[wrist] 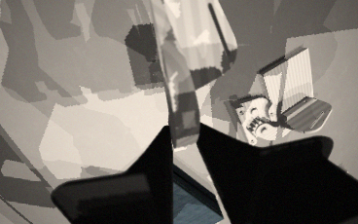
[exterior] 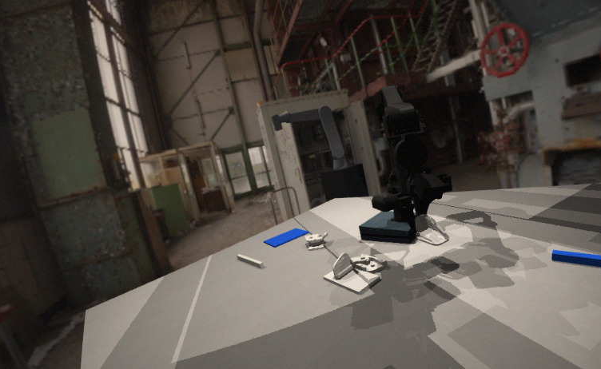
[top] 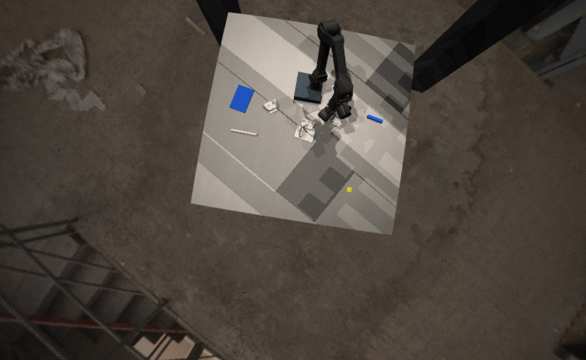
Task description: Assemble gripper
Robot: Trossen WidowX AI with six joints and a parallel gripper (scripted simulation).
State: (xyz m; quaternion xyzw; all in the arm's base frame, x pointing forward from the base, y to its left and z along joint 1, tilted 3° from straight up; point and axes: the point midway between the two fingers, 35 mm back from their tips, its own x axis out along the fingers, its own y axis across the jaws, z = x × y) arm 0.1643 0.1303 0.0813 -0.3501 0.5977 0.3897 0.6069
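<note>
My pincer [top: 334, 117] [exterior: 415, 224] [wrist: 181, 128] is nearly shut, gripping the loose jaw [exterior: 433, 232] [wrist: 181, 104]; the gripper base assembly [top: 304, 135] [exterior: 360, 283] [wrist: 299, 82] lies rightward in my wrist view.

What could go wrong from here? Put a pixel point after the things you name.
The white jaw [top: 336, 121] [exterior: 431, 230] [wrist: 190, 73] is gripped near one end, so it may pivot in the end effector [top: 333, 117] [wrist: 181, 128] on contact. One jaw [exterior: 342, 265] [wrist: 305, 116] already stands at the gripper base [top: 305, 132] [exterior: 360, 283]; lowering the second beside it could knock it or leave the teeth unmeshed.
</note>
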